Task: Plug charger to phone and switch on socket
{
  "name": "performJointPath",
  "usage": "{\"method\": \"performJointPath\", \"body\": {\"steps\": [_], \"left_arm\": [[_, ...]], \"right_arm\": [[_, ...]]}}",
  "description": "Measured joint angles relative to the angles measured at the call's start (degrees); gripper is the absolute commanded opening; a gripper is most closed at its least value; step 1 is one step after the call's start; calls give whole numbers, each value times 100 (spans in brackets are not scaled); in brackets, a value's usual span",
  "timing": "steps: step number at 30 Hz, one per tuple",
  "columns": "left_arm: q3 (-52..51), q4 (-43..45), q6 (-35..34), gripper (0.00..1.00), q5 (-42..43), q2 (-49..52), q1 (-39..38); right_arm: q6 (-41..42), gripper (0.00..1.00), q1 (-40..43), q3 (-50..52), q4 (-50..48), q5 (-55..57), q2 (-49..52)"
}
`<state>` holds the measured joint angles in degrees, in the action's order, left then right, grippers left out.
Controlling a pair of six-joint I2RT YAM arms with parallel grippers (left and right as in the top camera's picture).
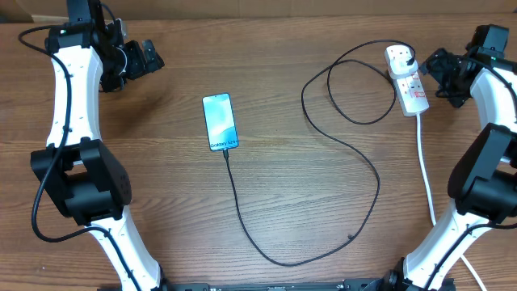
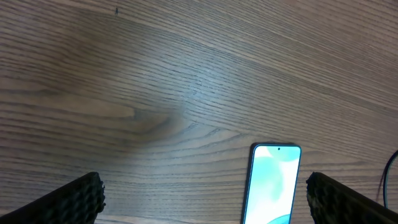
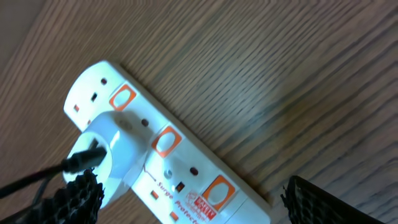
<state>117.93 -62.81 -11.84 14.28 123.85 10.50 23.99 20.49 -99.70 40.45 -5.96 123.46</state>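
Thin black charger cable [image 1: 234, 187] looks already seated in the slim blue-screen phone [image 1: 220, 121] mid-table, so right gripper [image 1: 436, 71] hovers spread wide beside the white oblong socket strip [image 1: 408, 81] for its switch, left gripper [image 1: 152, 58] parked equally wide

I see the bench [image 2: 186, 74] as matt wood with fine, streaky grain; the phone [image 1: 220, 121] has a glossy glass screen; the socket [image 3: 186, 168] is smooth, shiny white plastic; the charger [image 3: 81, 160] cable looks matt black; the left tool [image 2: 205, 199] has black, ribbed, rough-looking pads [image 2: 74, 202].
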Motion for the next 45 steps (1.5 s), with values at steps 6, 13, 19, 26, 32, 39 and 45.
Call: {"method": "performJointPath", "body": {"steps": [6, 13, 19, 26, 32, 39, 45], "left_arm": [[0, 2, -2, 100, 2, 2, 0], [0, 0, 0, 100, 2, 2, 0], [0, 2, 0, 100, 0, 0, 0], [0, 0, 0, 100, 2, 0, 0], [0, 0, 0, 100, 0, 0, 0], [0, 0, 0, 100, 0, 0, 0], [0, 0, 0, 100, 0, 0, 0]], "right_arm": [[109, 92, 0, 0, -140, 195, 28], [179, 92, 0, -15, -190, 240, 407], [197, 93, 0, -15, -258, 243, 627], [140, 93, 0, -15, -433, 223, 647], [52, 93, -2, -15, -442, 190, 697], [-46, 93, 2, -15, -446, 195, 743], [-76, 93, -7, -17, -450, 192, 743]]}}
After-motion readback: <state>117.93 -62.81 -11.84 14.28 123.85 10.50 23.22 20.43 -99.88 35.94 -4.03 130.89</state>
